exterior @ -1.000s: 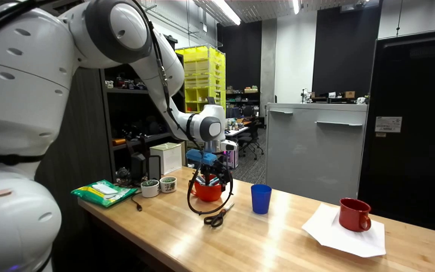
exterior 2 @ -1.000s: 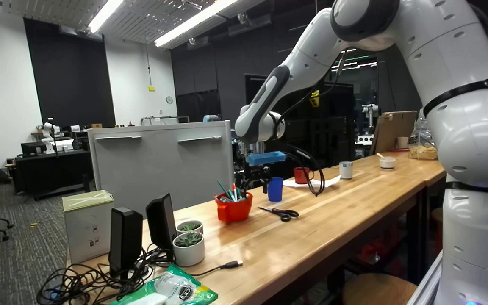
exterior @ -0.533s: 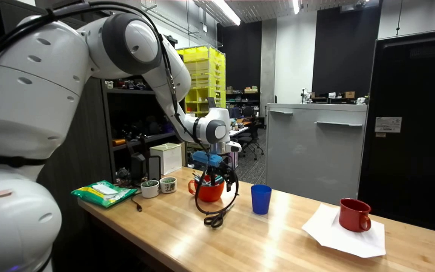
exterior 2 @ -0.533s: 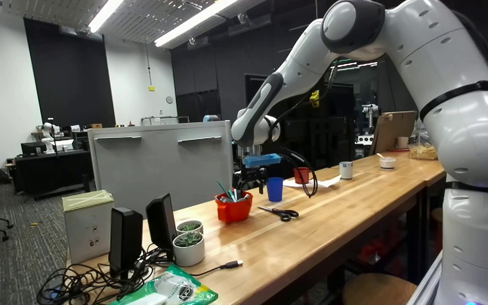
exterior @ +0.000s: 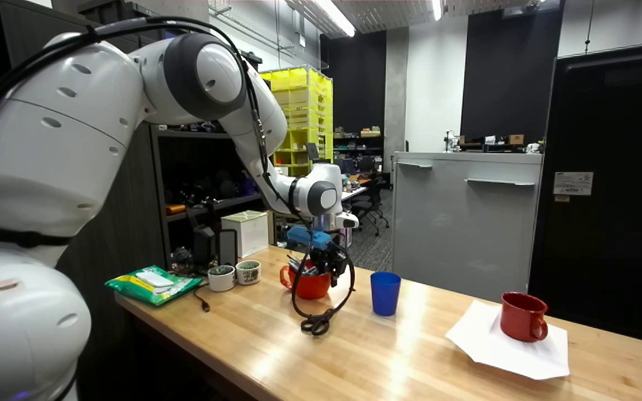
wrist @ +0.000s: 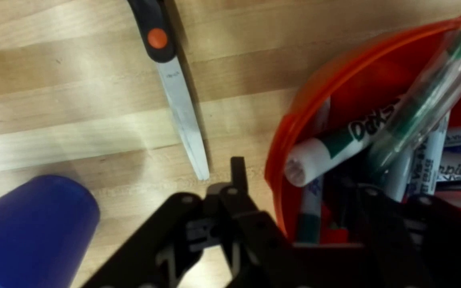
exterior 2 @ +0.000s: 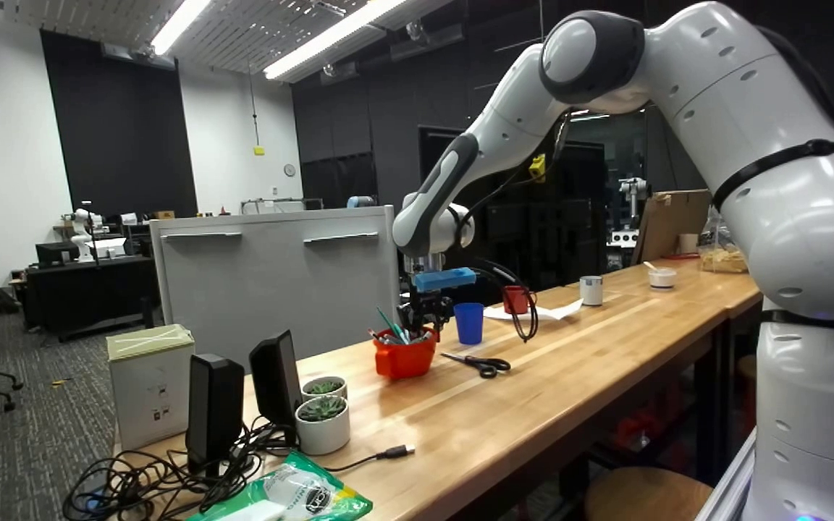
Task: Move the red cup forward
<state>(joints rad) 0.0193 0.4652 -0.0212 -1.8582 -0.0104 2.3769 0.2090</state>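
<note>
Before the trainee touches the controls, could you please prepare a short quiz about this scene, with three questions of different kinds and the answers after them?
1. Short answer: What does the red cup hold?
2. True or false: The darker red mug stands on white paper.
3. Choose one. In the wrist view, the gripper is:
(a) shut above the cup;
(b) open, on both sides of the cup's wall;
(c) open, fully outside the cup.

Key: 1. Markers. 2. True. 3. (b).
</note>
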